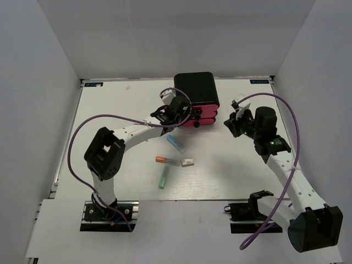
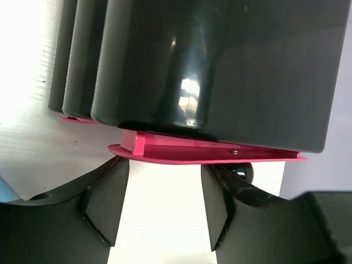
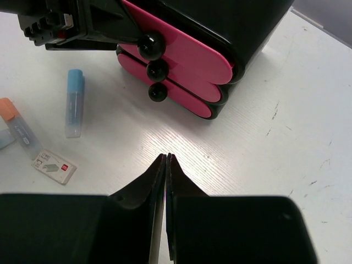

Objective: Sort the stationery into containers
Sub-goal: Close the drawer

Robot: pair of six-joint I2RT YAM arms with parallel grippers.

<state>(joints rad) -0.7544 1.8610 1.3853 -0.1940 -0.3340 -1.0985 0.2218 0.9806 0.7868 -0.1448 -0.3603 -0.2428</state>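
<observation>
Left gripper point(image 2: 164, 182) up against the front of the black cabinet point(image 1: 193, 88), jaws apart with nothing between them; top knob point(image 3: 150, 45) sits just beside its right finger, not between the pads. Right gripper point(image 3: 166, 159) hangs over bare desk point(image 1: 231, 170) in front and to the right of the cabinet, fingers together, holding nothing and touching nothing. Pink drawers point(image 3: 187, 60) look pushed in or nearly so; cannot tell whether the top one is ajar. Stationery on the desk, none sorted: blue stick point(image 3: 74, 102) nearest the drawers, orange-capped stick point(image 3: 16, 126) and white eraser point(image 3: 53, 165) just beyond, teal stick point(image 1: 163, 178) nearest the arm bases. Risks, as I judge them: the knob is round and glossy, so an off-centre close may squeeze it out sideways. Nothing braces the cabinet, so a pull on the knob may drag the whole box forward rather than slide the drawer out. The blue stick lies close to the drawer fronts; a sliding cabinet or a sweeping left arm could knock it rolling.
</observation>
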